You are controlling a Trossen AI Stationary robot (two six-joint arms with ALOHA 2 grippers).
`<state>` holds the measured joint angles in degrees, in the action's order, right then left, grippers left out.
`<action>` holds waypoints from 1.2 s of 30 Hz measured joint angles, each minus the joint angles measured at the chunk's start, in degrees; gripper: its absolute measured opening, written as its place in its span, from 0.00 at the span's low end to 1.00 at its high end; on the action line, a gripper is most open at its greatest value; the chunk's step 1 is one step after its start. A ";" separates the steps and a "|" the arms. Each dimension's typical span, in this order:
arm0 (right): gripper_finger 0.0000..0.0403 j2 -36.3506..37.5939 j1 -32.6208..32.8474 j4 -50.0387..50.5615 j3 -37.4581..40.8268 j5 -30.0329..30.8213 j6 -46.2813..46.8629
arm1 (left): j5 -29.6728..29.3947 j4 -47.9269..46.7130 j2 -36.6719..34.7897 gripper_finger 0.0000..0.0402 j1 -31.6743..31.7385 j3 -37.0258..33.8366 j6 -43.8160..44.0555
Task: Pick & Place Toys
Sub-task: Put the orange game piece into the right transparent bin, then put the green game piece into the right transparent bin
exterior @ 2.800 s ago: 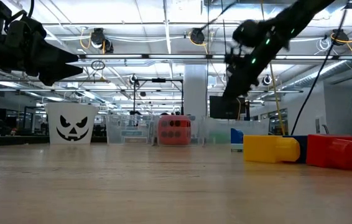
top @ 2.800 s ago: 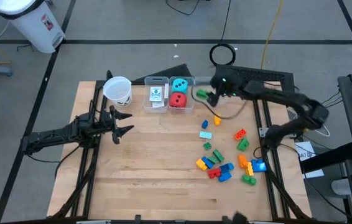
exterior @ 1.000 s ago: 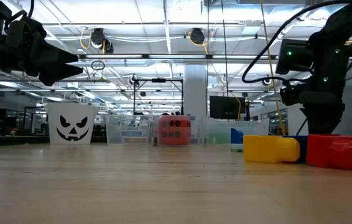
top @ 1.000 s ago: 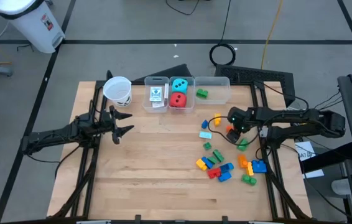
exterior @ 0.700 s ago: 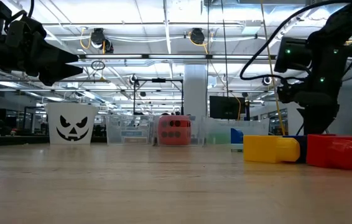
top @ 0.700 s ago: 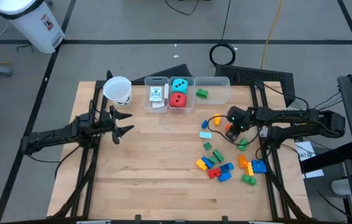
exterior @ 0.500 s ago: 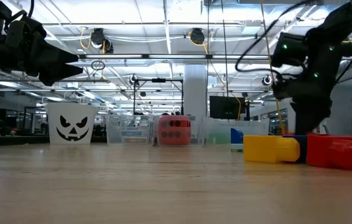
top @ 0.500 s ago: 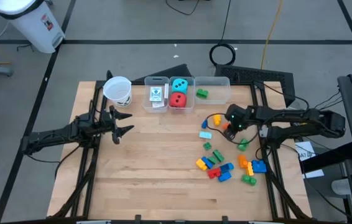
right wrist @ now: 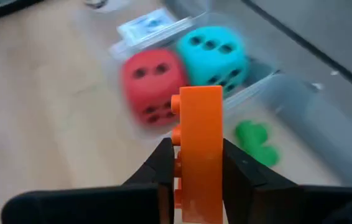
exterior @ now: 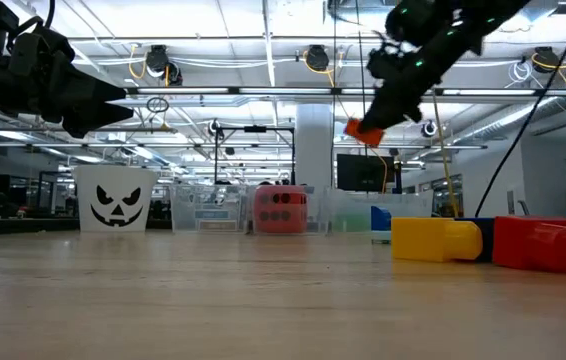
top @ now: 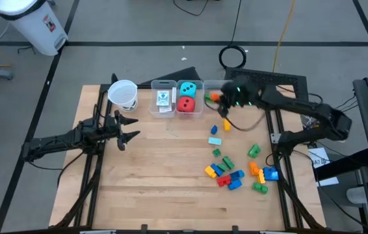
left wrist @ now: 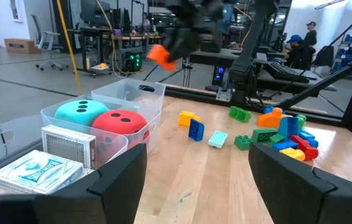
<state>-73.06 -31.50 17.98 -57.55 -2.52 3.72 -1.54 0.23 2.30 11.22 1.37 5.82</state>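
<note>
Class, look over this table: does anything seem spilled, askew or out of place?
Nothing looks damaged. Loose bricks lie scattered on the table's right side, unsorted. The right gripper holds an orange brick above the bins.

Grey floor [top: 138, 26], white bin [top: 31, 23], ceiling lights [exterior: 263, 60].

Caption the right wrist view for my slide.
Right tool holds an orange brick above the bin with a green brick.

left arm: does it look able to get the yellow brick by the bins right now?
Probably yes. The left gripper is open and empty, and only a small blue brick stands between it and the yellow brick. It is a long stretch, though.
</note>
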 joint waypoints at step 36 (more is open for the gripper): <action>0.69 -7.01 -6.98 14.18 -5.19 1.02 -8.29 | 0.00 0.00 -0.01 0.71 0.00 0.00 0.00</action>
<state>-80.07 -38.48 32.15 -62.74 -1.50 -4.57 -1.54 0.23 2.29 11.22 1.37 5.82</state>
